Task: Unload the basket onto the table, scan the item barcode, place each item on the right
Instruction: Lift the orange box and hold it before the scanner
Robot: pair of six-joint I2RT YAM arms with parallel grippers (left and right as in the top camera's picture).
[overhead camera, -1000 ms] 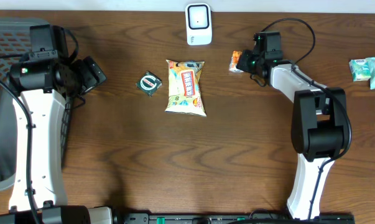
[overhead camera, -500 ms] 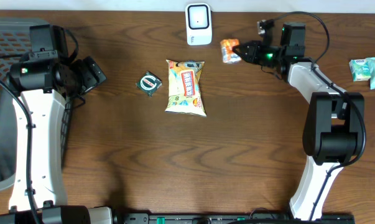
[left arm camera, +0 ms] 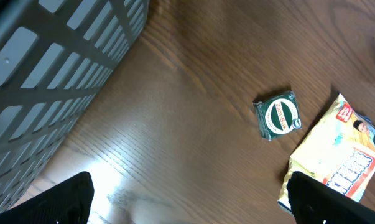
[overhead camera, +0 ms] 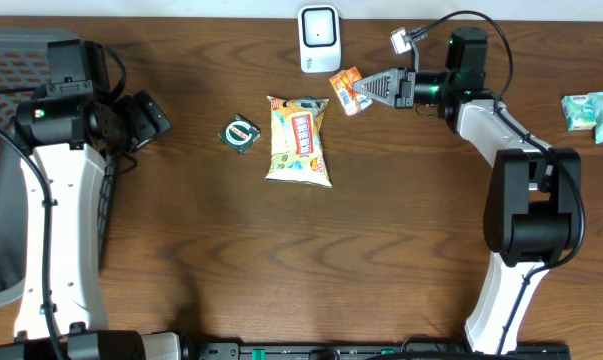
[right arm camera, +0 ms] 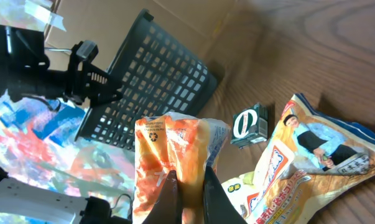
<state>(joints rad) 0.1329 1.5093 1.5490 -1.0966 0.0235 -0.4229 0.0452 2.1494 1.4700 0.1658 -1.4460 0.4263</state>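
**Sachet up beside the scanner, held by a thin pinch**

At the left edge of the overhead frame sits a grey basket (overhead camera: pixel 1 150). The left hand (left arm camera: pixel 190 202) hangs beside it, fingers (left arm camera: pixel 69 199) spread wide with nothing between them. Toward the middle of the worktop (overhead camera: pixel 281 260) lie a small green packet (overhead camera: pixel 241 133) and, just right of it, a yellow snack bag (overhead camera: pixel 299 140). The scanner (overhead camera: pixel 319 38), white and upright, stands at top centre. Just right of it and slightly lower in the frame is the orange sachet (overhead camera: pixel 349 88), held clear of the wood by the right hand (overhead camera: pixel 369 88). That hand's fingers (right arm camera: pixel 170 190) are pressed together on one end of the film. A pale green packet (overhead camera: pixel 593 110) lies at the far right edge.

The likeliest trouble is a failed read. The pinch takes only a narrow strip, so the loose part could droop or twist and turn the code away from the scanner's face. Slick film could also slide out of so small a hold, and a reach too far left could knock the scanner over.

In the right wrist view the sachet is orange and white, glossy and heavily creased, with a recycling mark near its upper corner. I cannot make out a barcode in any view, and creases across one would hamper the read
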